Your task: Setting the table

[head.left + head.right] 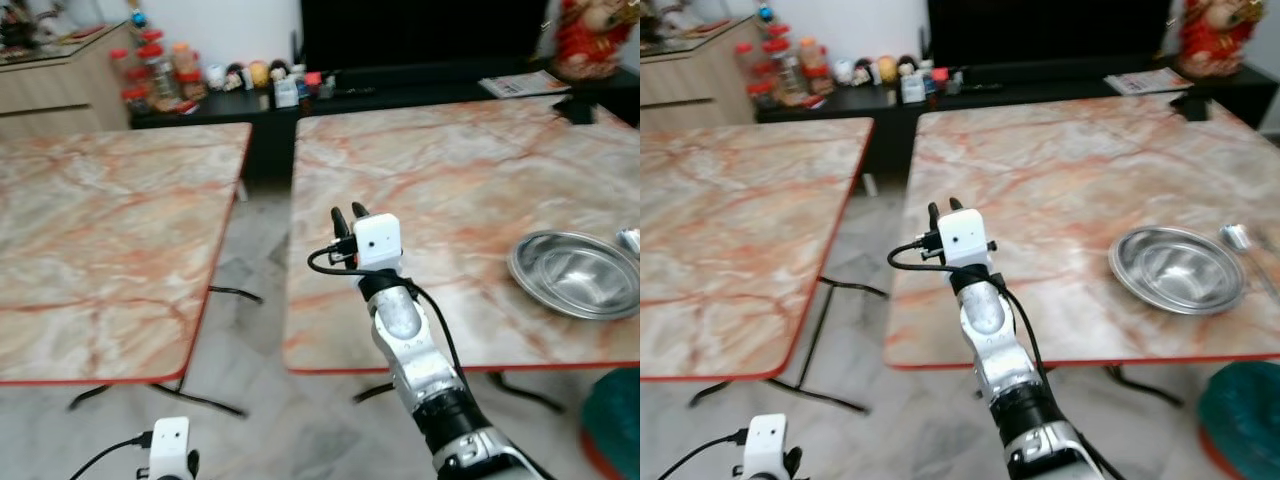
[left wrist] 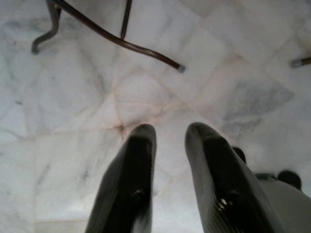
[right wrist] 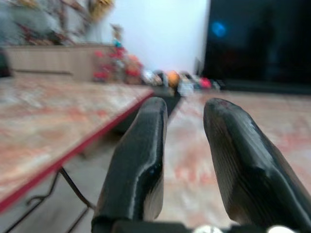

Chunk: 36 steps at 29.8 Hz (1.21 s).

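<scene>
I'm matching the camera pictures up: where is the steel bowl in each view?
Left eye view: steel bowl at the right edge, on the right-hand table.
Right eye view: lower right, bowl beside a spoon.
Left wrist view: floor, not the bowl.
Right wrist view: not in it.
Shared landmark: right gripper.

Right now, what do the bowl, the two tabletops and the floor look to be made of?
The bowl looks like polished metal, probably stainless steel: silvery, with bright reflections inside. The tabletops show a glossy beige marble pattern with orange veins and a thin red edge; that could be laminate rather than stone. The floor looks like pale marble or marble-look tile, with grey veining and visible joints.
</scene>
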Motion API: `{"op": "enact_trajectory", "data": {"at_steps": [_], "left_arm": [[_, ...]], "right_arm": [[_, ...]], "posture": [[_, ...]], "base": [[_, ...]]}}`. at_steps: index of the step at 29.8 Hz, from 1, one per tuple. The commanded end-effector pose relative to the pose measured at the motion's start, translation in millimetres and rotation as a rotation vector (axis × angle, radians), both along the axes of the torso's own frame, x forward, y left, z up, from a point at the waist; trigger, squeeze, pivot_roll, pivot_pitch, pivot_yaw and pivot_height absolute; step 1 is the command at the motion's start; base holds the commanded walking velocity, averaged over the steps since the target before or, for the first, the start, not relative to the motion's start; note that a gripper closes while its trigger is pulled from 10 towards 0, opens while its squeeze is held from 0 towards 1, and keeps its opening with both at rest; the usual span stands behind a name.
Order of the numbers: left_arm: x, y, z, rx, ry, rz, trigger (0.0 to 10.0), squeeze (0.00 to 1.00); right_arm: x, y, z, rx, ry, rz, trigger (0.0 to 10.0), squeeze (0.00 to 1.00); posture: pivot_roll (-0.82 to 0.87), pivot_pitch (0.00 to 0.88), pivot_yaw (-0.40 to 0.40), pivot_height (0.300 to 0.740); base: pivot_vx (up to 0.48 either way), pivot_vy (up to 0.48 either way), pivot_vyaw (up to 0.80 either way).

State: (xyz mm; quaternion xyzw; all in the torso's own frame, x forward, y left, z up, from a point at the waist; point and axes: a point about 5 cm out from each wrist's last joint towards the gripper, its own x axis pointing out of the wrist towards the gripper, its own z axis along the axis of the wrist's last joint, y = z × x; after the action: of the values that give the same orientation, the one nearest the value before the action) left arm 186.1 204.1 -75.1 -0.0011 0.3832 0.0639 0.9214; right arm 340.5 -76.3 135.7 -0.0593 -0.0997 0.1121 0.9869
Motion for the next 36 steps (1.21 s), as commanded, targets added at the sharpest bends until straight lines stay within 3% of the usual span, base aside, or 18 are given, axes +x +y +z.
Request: {"op": "enact_trajectory", "data": {"at_steps": [1, 24, 36], "left_arm": [[-1.4, 6.3, 0, 0.019, 0.011, 0.0, 10.0, 0.0], [0.8, 8.1, 2, 0.02, 0.003, 0.008, 10.0, 0.0], [-3.8, 10.0, 0, 0.023, 0.012, 0.013, 10.0, 0.0]], "right_arm": [[0.4, 6.6, 4, 0.02, -0.008, 0.011, 10.0, 0.0], [2.7, 6.8, 6, 0.008, -0.011, 0.025, 10.0, 0.0], [-2.1, -4.2, -13, 0.003, 0.045, -0.023, 10.0, 0.0]], "posture": [[0.0, 0.0, 0.086, 0.74], [0.01, 0.0, 0.072, 0.74], [0.01, 0.0, 0.077, 0.74]], "base": [[0.0, 0.476, 0.0], [0.0, 0.476, 0.0], [0.0, 0.472, 0.0]]}}
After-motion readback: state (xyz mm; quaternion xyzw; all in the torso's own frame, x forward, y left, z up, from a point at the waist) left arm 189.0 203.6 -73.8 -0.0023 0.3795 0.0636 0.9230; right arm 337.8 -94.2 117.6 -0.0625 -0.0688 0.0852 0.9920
